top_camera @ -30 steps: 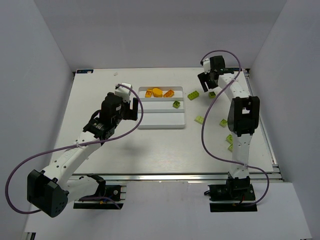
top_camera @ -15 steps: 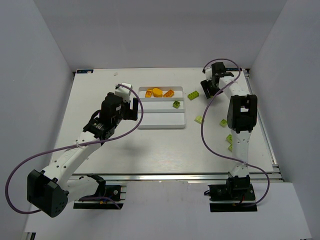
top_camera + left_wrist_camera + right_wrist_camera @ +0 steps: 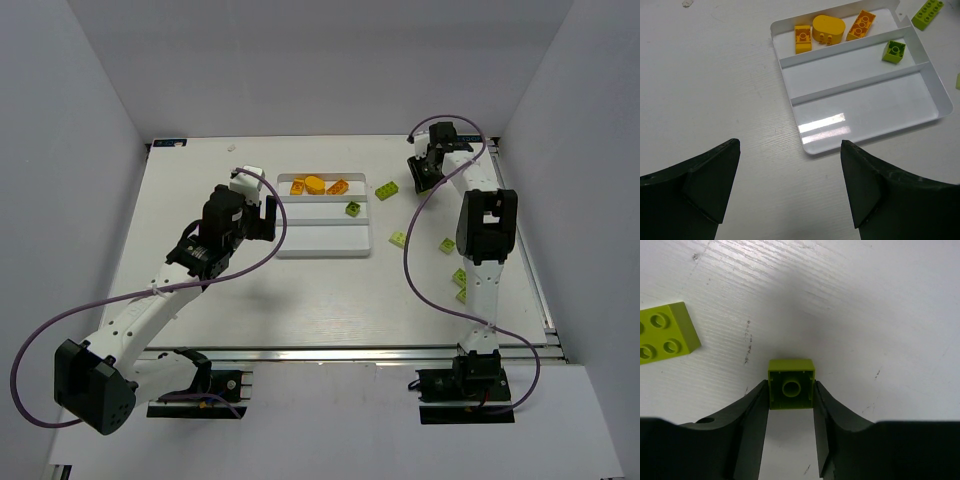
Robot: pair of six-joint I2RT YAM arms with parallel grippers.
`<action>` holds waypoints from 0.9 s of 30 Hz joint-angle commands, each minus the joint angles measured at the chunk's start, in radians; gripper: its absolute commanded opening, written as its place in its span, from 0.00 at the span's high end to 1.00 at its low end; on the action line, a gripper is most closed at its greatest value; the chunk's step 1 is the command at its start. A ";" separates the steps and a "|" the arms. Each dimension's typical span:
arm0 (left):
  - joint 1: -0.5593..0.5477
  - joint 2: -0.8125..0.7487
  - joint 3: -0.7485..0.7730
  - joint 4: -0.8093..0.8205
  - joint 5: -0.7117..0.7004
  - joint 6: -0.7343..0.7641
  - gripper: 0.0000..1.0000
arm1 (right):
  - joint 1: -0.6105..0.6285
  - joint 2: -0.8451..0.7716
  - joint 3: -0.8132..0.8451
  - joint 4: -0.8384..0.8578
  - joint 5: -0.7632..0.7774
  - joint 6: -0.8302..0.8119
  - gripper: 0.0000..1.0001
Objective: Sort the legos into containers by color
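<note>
Still at the spot where it lay a second before, the small lime brick sat pinched in the right gripper, hollow underside toward the wrist camera. The wrist itself had dropped closer to the table. Both fingers pressed the brick's side walls, but only with their very tips. That shallow hold was the main risk, to my eye: a quick swing toward the tray could let the brick pivot or slip out.

A flat lime plate lay just beside it on the table, apart from the fingers. Four more loose lime bricks were scattered by the right arm.

In the tray, the far compartment held three orange bricks and the middle one a single green brick (presumably the lime one's destination). A release too early or too late would drop it among the orange or into the bare near compartment.

The left gripper hung with its fingers wide apart and empty, near the tray's left end.
</note>
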 commanded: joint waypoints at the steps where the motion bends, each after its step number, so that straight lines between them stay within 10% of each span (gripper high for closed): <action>1: 0.004 -0.013 -0.006 0.013 0.014 0.008 0.09 | 0.004 -0.057 -0.030 0.018 -0.076 -0.011 0.76; 10: 0.004 -0.010 -0.004 0.016 0.028 0.008 0.09 | 0.106 -0.325 -0.282 0.167 -0.329 -0.040 0.88; 27: 0.004 -0.030 -0.024 0.045 0.112 0.029 0.09 | 0.327 -0.122 -0.047 0.089 -0.354 0.058 0.70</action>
